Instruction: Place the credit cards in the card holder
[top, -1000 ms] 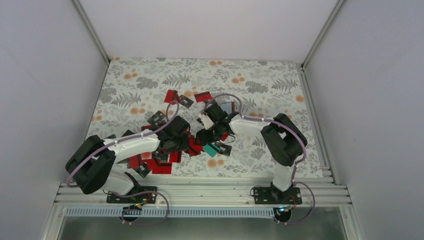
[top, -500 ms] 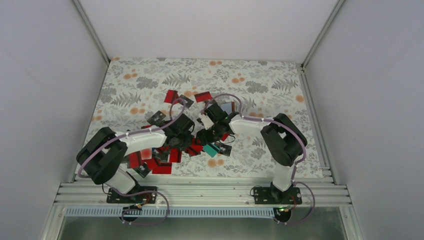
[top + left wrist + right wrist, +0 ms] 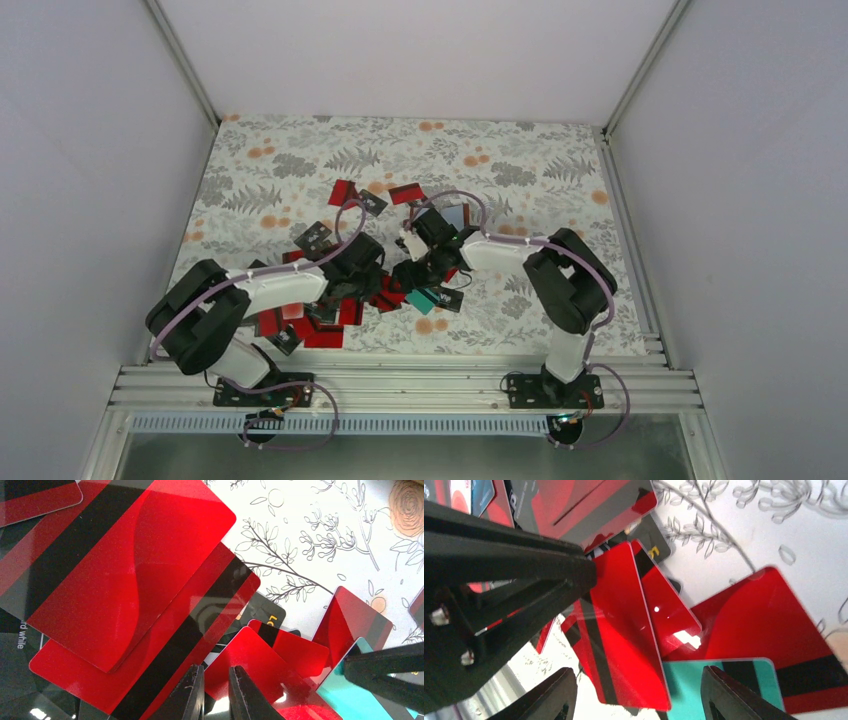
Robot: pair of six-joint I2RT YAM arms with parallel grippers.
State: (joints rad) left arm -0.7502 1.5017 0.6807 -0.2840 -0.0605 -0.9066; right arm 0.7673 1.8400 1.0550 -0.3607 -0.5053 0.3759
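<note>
Floral tablecloth (image 3: 300, 160) carried loose cards (image 3: 325, 328) heaped mid-frame. Left gripper (image 3: 215, 680) looked clamped on one red card (image 3: 624, 630), tilting it up for loading; right gripper (image 3: 641, 695) hung beside it, jaws apart. Wallet not made out.

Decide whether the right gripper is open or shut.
Open. In the right wrist view the right gripper's two fingers stand wide apart; a red card and a teal card show through the gap, not pinched.

Your workspace, a lab robot booth, plain white panel walls (image 3: 400, 50), aluminium extrusion rails (image 3: 400, 385) at the near edge, floral-print table cover (image 3: 300, 150).
</note>
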